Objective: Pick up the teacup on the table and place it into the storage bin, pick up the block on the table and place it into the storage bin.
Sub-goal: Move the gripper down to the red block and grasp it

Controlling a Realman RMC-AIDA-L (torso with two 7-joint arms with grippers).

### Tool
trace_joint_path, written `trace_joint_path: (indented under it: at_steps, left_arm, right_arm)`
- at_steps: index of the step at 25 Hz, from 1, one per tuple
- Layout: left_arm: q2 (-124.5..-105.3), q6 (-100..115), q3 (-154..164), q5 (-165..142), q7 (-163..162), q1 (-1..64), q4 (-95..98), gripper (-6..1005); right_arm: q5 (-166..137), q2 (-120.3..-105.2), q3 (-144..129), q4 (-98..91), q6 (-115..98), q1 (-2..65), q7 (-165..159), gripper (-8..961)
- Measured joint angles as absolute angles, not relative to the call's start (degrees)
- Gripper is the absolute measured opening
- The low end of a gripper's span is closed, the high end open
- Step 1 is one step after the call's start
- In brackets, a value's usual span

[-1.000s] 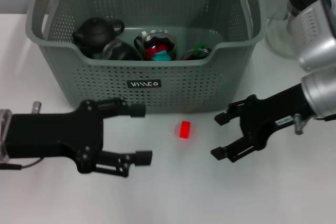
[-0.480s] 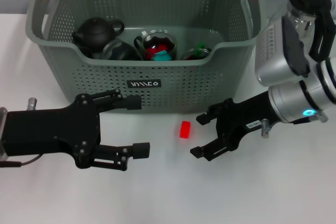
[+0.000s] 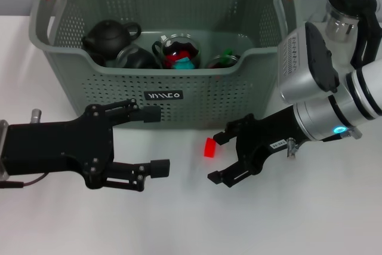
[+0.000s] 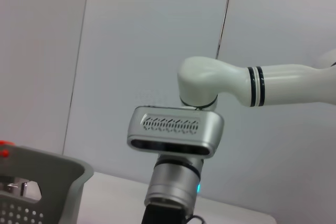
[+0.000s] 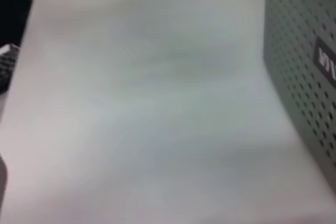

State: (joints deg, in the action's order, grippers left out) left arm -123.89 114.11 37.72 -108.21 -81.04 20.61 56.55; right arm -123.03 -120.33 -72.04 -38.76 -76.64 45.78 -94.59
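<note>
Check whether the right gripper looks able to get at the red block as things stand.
Probably yes: the right gripper is open beside the red block on the table, with nothing between them.

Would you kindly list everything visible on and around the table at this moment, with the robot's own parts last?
storage bin: one, grey-green with orange handle ends, at the back of the white table.
teapot: one, black, inside the bin on the robot's left side.
glass cups: at least two, clear with red and teal contents, inside the bin; exact count unclear.
block: one, red, on the table in front of the bin.
glass pitcher: one, clear with black lid and handle, on the robot's right beside the bin.
left gripper: one, black, open, high over the table in front of the bin.
right gripper: one, black, open, fingers beside the block without touching.
</note>
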Motion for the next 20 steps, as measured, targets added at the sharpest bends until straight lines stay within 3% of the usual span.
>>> trace_joint_path:
  at_steps: [20]
  left_arm:
    - [-123.23, 112.20, 37.82, -110.08, -81.24, 21.79, 56.79, 945]
  right_arm:
    - [-123.49, -120.25, -76.35, -41.25, -72.70, 46.49, -95.28, 927]
